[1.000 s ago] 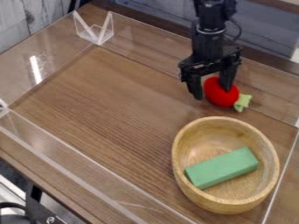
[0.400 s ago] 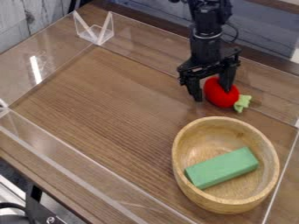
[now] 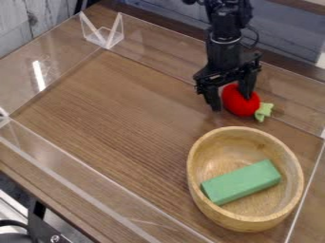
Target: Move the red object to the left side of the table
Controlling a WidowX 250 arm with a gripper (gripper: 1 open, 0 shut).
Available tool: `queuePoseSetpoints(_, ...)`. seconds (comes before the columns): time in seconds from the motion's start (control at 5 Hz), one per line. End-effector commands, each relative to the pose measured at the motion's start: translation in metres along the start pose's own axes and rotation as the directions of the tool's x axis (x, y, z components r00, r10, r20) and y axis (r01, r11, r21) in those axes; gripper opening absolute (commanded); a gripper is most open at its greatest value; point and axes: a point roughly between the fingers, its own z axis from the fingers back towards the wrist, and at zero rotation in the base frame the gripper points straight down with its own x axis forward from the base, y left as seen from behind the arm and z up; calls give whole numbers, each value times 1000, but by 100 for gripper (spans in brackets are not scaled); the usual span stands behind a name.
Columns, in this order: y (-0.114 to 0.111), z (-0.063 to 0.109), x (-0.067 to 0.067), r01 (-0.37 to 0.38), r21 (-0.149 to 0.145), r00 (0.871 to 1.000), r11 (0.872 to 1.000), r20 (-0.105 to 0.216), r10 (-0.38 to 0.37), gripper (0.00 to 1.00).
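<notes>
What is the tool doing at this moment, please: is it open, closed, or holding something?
Tool: open, its fingers spread at the red toy fruit; no grip on it can be made out.

No text, label, brand, number or sign can be read.
</notes>
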Motion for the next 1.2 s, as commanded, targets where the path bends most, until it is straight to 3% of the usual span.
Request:
queuePoseSetpoints(0.0, 4, -22, 5, -33, 23, 999, 999, 14, 32, 100)
queuePoseSetpoints(0.2, 0, -22, 0, -45, 20, 999, 999, 17, 45, 0)
queuePoseSetpoints(0.4, -2, -5, -7, -53, 0, 999, 999, -7, 53, 0)
queuePoseSetpoints(1.0, 3, 72, -10, -93, -116, 991, 989, -104, 81, 0)
